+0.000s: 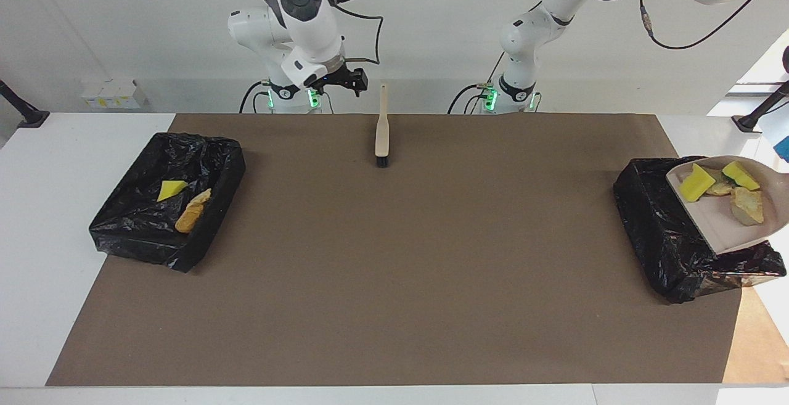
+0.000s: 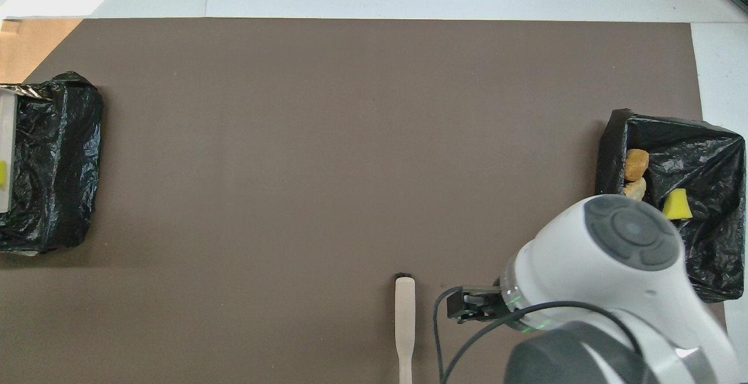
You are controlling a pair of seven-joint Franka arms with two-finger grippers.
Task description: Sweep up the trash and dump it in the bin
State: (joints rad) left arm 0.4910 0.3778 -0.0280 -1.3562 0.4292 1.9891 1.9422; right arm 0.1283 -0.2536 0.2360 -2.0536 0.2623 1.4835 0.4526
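The beige dustpan (image 1: 721, 223) hangs tilted over the black-lined bin (image 1: 653, 220) at the left arm's end of the table. Its handle runs out of the facing view, where my left gripper is hidden. In the pan lie trash scraps: a yellow sponge piece (image 1: 696, 182), a green-backed one (image 1: 739, 175) and a tan chunk (image 1: 747, 206). The beige brush (image 1: 382, 130) lies on the brown mat close to the robots, bristles pointing away from them. My right gripper (image 1: 356, 78) is open and raised, off to the side of the brush handle.
A second black-lined bin (image 1: 123, 232) at the right arm's end holds a yellow scrap (image 1: 171, 190) and tan chunks (image 1: 192, 209). In the overhead view the right arm's wrist (image 2: 625, 244) covers part of that bin (image 2: 713, 267).
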